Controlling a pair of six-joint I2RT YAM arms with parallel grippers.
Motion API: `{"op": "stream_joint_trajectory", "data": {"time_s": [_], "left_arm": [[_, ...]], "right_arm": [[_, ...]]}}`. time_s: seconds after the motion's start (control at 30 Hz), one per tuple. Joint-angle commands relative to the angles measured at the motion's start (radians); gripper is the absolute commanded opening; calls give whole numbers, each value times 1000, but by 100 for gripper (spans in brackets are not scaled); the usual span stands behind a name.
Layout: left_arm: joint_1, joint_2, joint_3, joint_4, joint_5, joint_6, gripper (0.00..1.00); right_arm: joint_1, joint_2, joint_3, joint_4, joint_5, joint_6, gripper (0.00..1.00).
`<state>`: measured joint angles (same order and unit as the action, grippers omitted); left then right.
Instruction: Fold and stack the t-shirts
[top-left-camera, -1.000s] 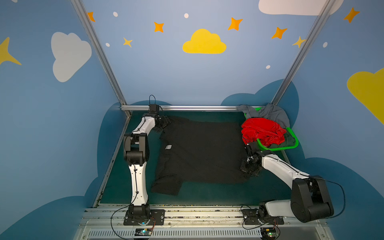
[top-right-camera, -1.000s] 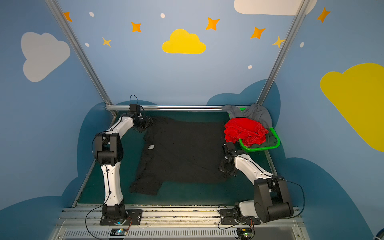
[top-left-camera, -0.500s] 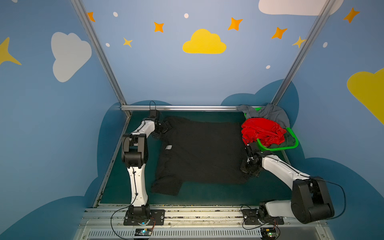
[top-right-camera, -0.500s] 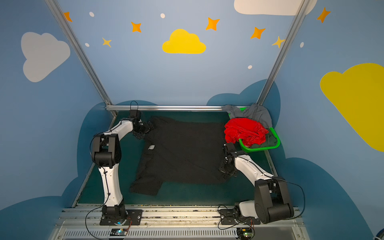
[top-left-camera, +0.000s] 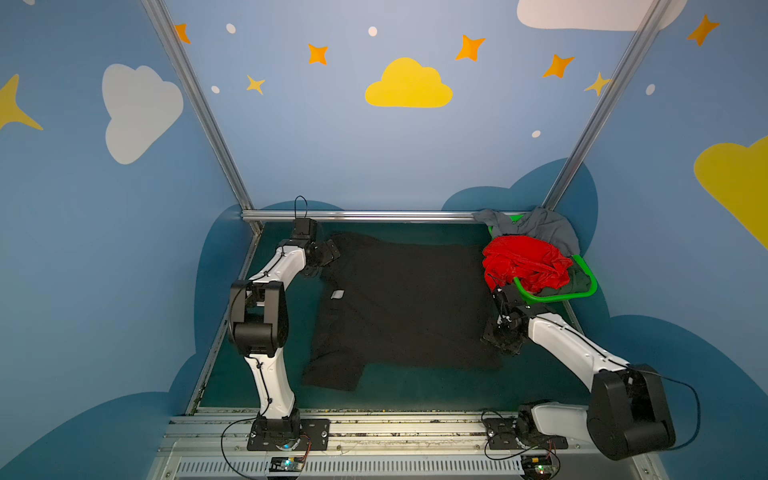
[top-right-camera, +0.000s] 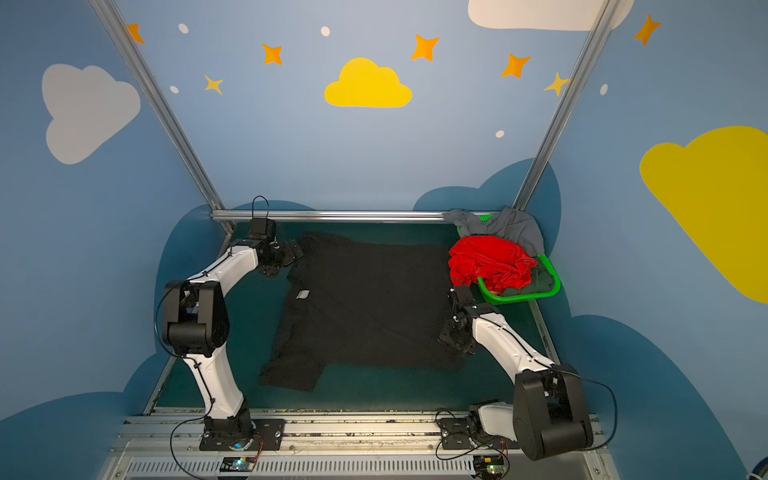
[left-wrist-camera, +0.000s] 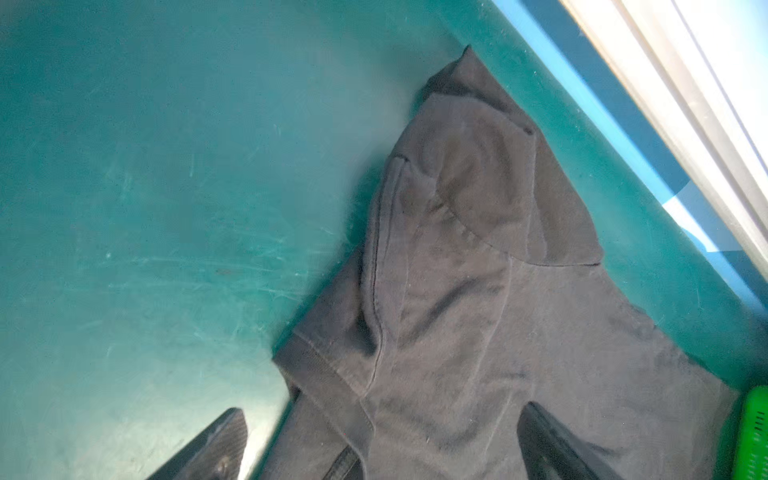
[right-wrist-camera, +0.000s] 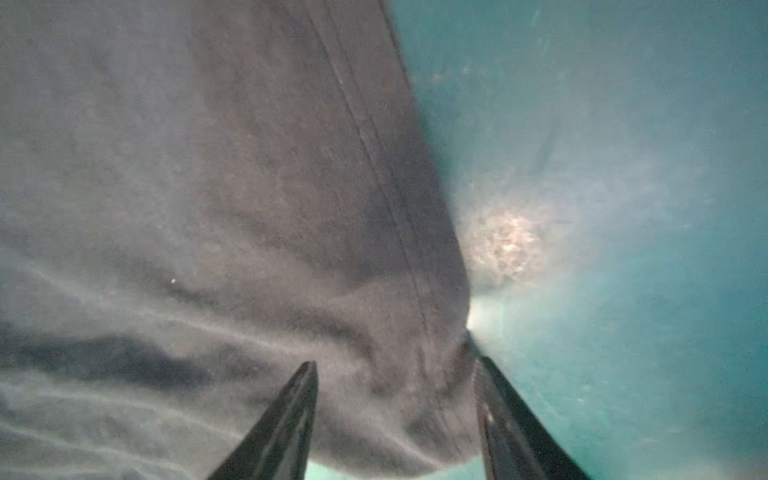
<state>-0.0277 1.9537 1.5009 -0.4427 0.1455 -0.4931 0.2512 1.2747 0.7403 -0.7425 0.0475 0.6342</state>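
A black t-shirt (top-left-camera: 407, 307) (top-right-camera: 365, 307) lies spread flat on the green table, its white neck label (top-left-camera: 337, 294) toward the left. My left gripper (top-left-camera: 328, 253) (left-wrist-camera: 382, 415) hangs open over the far left sleeve (left-wrist-camera: 478, 187), holding nothing. My right gripper (top-left-camera: 500, 336) (right-wrist-camera: 395, 370) is at the near right hem corner, its jaws apart, with bunched black cloth (right-wrist-camera: 249, 187) loose between them. A red t-shirt (top-left-camera: 523, 262), a grey t-shirt (top-left-camera: 544, 226) and a dark green t-shirt (top-left-camera: 579, 280) are heaped in the basket.
The bright green plastic basket (top-left-camera: 557, 297) (top-right-camera: 523, 297) stands at the far right corner, close behind the right arm. A metal rail (top-left-camera: 365, 215) bounds the table's far edge. Bare table (top-left-camera: 415, 390) shows in front of the shirt.
The right gripper was shut on the hem corner and has opened, letting the cloth go. The left gripper's jaws have widened beside the sleeve. The shirt lies as before.
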Motion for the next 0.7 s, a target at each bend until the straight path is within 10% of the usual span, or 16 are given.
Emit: {"op": "stream_joint_trajectory", "data": {"time_s": [0.0,0.23,0.67], "left_arm": [[-7,-27,-16,17,-17,12,100],[-13,25,31,-9,17,13,100],[-30,-45,-65,15,-2,11,100]], "right_arm": [[-9,-56,-6,-48,37,15,70],[-14,-97,47,-74,0,-13,91],[-13,-41,231,-83,-64,-85,96]]}}
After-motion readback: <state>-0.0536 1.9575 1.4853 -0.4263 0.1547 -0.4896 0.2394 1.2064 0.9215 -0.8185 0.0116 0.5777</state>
